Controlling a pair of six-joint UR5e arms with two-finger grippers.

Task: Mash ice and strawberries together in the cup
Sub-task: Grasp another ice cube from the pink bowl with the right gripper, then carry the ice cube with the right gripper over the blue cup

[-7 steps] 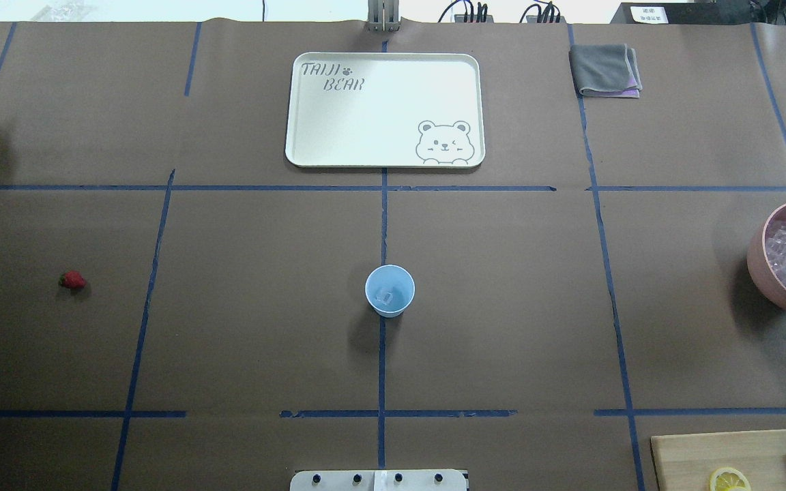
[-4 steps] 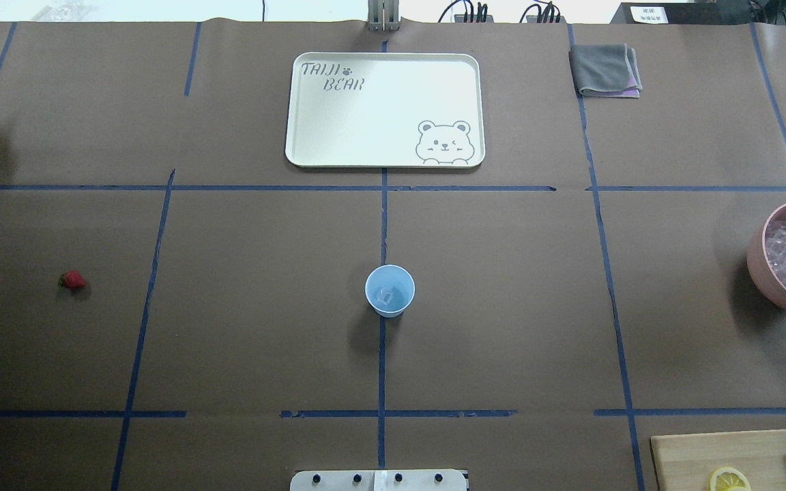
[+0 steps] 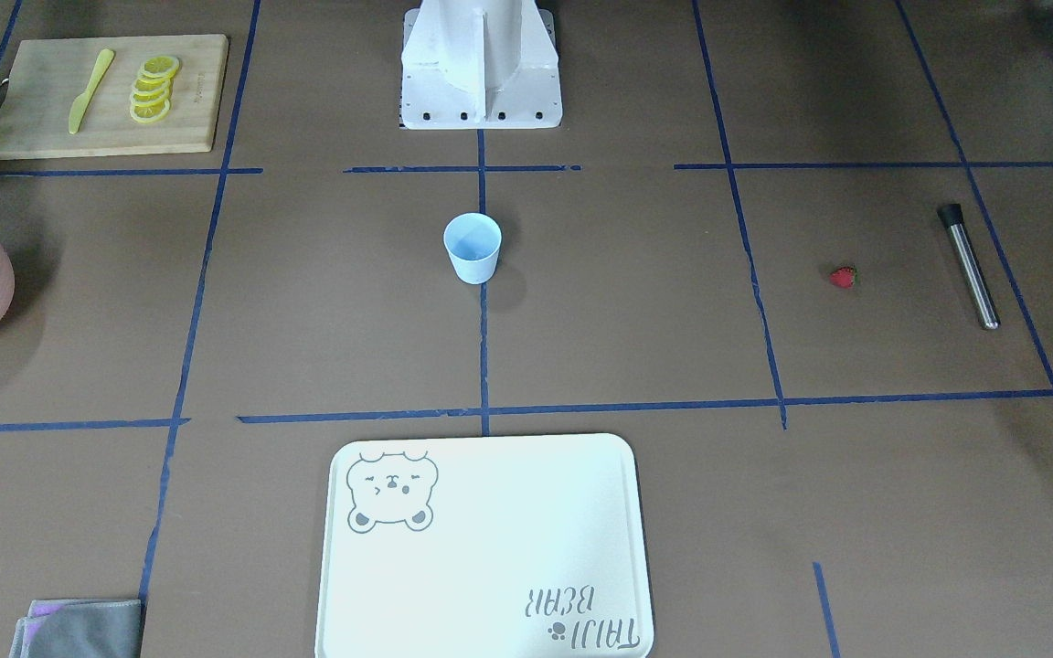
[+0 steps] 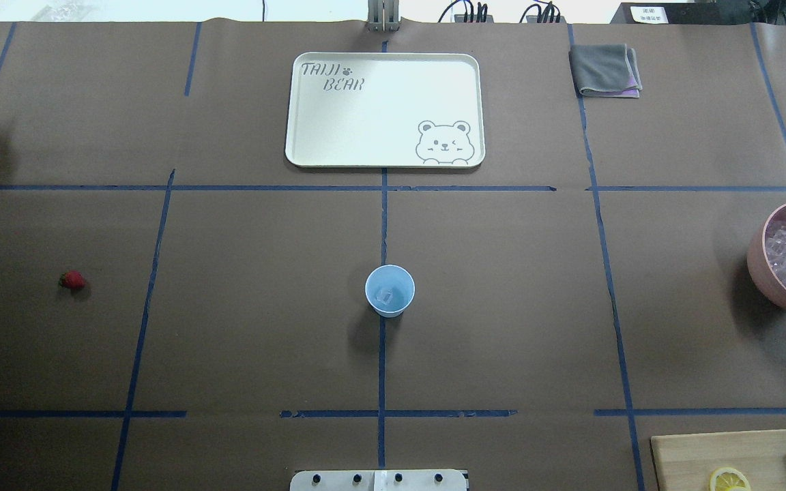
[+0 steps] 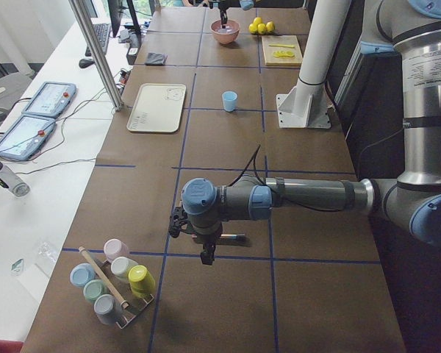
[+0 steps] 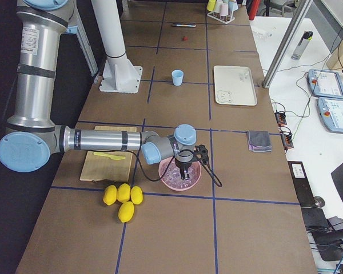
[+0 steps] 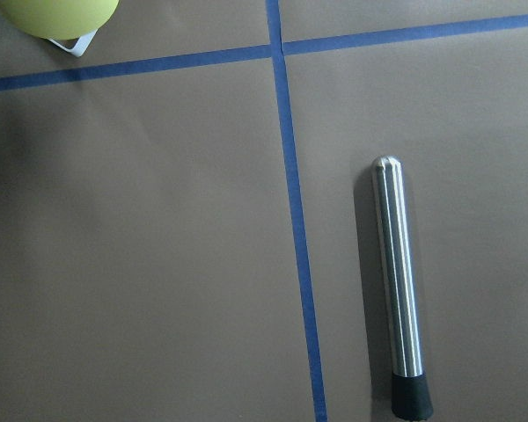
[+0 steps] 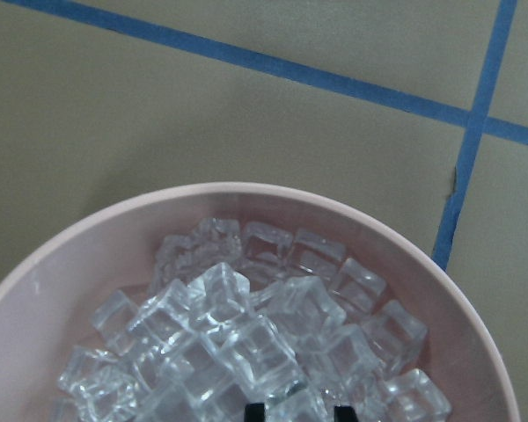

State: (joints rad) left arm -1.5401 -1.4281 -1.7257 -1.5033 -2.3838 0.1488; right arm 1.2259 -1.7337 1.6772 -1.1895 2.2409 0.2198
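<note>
The light blue cup point(image 4: 389, 291) stands upright at the table's middle with one ice cube point(image 4: 385, 295) in it; it also shows in the front view point(image 3: 473, 247). The strawberry point(image 4: 72, 279) lies alone at the far left. My right gripper point(image 8: 297, 413) hangs over the pink bowl point(image 8: 62, 264) of ice cubes point(image 8: 246, 325), its fingertips point(image 8: 256, 411) close together with one cube between them. My left gripper point(image 5: 206, 254) hovers over the steel muddler point(image 7: 398, 281); I cannot tell whether it is open or shut.
A white bear tray point(image 4: 385, 109) lies at the back middle and a grey cloth point(image 4: 604, 69) at the back right. A cutting board point(image 3: 106, 94) holds lemon slices point(image 3: 154, 89) and a yellow knife. Lemons point(image 6: 122, 197) lie near the bowl. A rack of cups point(image 5: 114, 283) stands by the left arm.
The black fingertip of my right gripper over the pink bowl has drawn back toward the overhead view's right edge. The cup, the strawberry and the muddler have not moved.
</note>
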